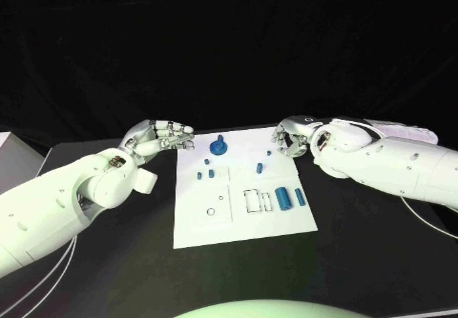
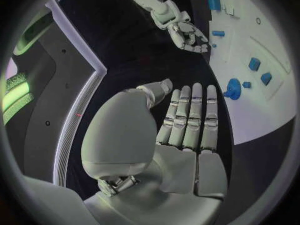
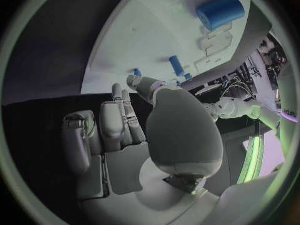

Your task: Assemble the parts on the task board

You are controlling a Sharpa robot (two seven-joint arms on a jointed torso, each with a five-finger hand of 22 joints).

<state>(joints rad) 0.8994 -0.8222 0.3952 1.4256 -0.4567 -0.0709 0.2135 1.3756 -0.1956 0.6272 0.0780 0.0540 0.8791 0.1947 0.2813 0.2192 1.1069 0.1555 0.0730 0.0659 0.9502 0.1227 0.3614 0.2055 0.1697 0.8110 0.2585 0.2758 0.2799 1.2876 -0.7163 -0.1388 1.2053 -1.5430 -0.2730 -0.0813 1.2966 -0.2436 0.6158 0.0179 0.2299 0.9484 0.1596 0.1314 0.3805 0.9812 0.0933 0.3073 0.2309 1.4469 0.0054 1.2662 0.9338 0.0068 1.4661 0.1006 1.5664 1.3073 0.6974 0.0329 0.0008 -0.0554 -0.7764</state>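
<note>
The white task board point(image 1: 239, 218) lies in the middle of the black table. On its far part stands a round blue part with a knob point(image 1: 218, 146), with small blue pegs point(image 1: 206, 173) just nearer. A thick blue cylinder point(image 1: 283, 196) and a thinner one point(image 1: 298, 196) lie near the board's right edge. My left hand point(image 1: 162, 138) hovers off the board's far left corner, its fingers point(image 2: 187, 115) straight and holding nothing. Over the far right corner my right hand point(image 1: 291, 139) hangs with loosely bent fingers point(image 3: 119, 120) and nothing in it.
Outlined recesses point(image 1: 256, 200) and small holes point(image 1: 211, 212) mark the board's near half. A white box point(image 1: 14, 156) stands at the table's far left edge. Cables point(image 1: 425, 218) trail over the table beside both arms.
</note>
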